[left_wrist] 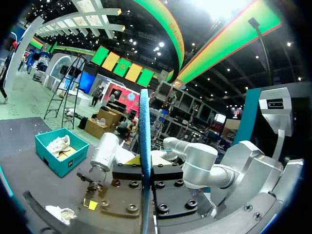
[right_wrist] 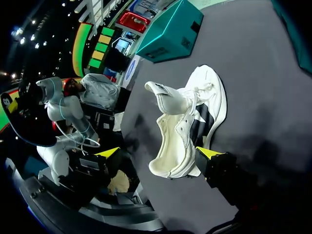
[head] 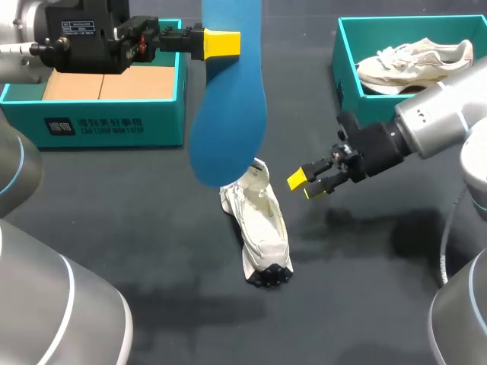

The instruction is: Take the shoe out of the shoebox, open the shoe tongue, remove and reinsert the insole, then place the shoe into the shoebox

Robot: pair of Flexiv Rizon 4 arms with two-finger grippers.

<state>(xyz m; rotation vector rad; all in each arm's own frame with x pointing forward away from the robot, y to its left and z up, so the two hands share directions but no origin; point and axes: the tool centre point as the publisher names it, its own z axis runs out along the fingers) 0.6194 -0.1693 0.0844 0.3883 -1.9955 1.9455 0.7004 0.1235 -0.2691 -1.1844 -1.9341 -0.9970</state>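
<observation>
1. Left gripper (head: 221, 43): clamped on the blue insole (head: 228, 122) near its narrow middle. In the left wrist view the insole sits edge-on between the 2 fingers. It hangs clear of the table (head: 152, 251), above the shoe's throat, probably so that it can be lowered back in.
2. Shoe (head: 260, 228): lies on the table between the 2 boxes, sole down and opening up. Its tongue (right_wrist: 165, 95) is lifted away from the collar, which leaves the interior exposed for the insole.
3. Right gripper (head: 310, 182): fingers spread, holding nothing. It sits just beside the shoe's open end. In the right wrist view the collar lies ahead of it, between the yellow tips, without visible contact. It is likely posted there to steady the shoe.
4. Left shoebox (head: 114, 125): holds no shoe, only a cardboard liner, so it is judged the destination.
5. Right shoebox (head: 346, 72): contains a second shoe (head: 418, 61).
</observation>
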